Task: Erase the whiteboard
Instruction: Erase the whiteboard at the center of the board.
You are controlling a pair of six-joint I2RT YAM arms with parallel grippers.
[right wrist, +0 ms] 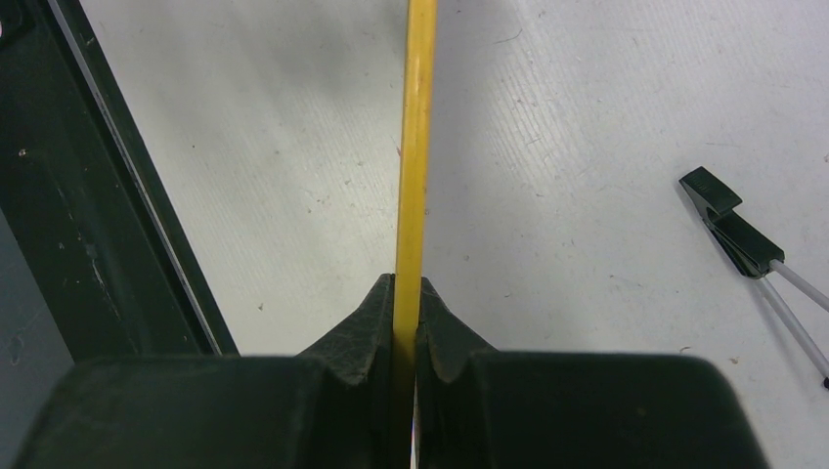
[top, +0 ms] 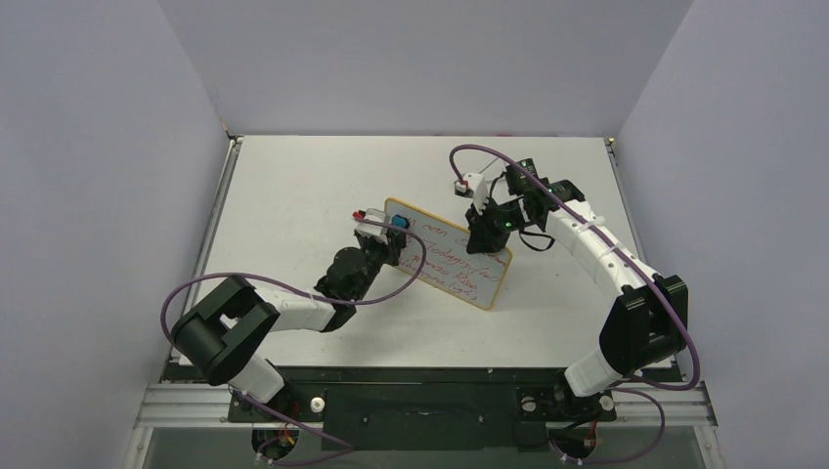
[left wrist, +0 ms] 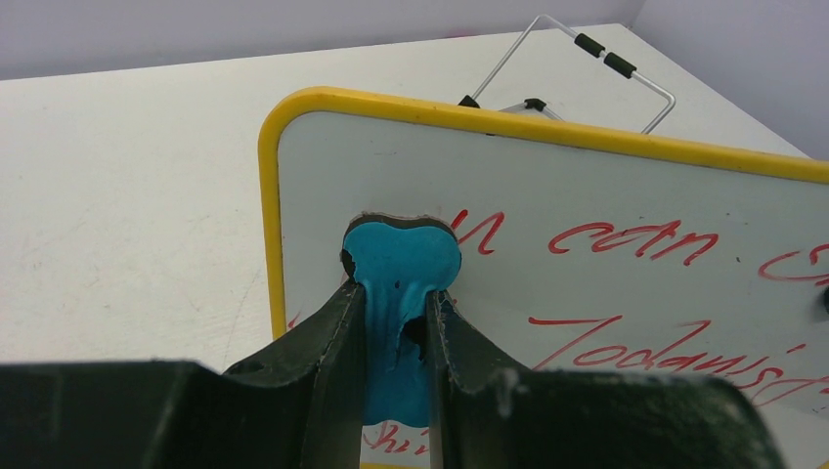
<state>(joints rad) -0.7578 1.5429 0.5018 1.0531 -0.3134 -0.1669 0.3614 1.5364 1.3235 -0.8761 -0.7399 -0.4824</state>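
"Top external view first: where is the whiteboard (top: 455, 269)?"

"Mid-table (top: 293, 195), propped at a tilt between the two arms, with red handwriting (left wrist: 635, 239) across its face."

"Who has hold of it?"

"The right gripper (top: 481, 237). On the right wrist view its fingers (right wrist: 362, 322) are all but closed, pinching the board's yellow edge (right wrist: 418, 117), which runs straight up from between them. A black stand foot (right wrist: 728, 210) rests on the table off to one side."

"And the left?"

"The left gripper (left wrist: 394, 293) is clamped on a blue eraser (left wrist: 401, 256), fingers tight against its sides. The eraser's head presses on the board's face near the rounded upper corner, just beside the first red word — the lines of writing are unwiped."
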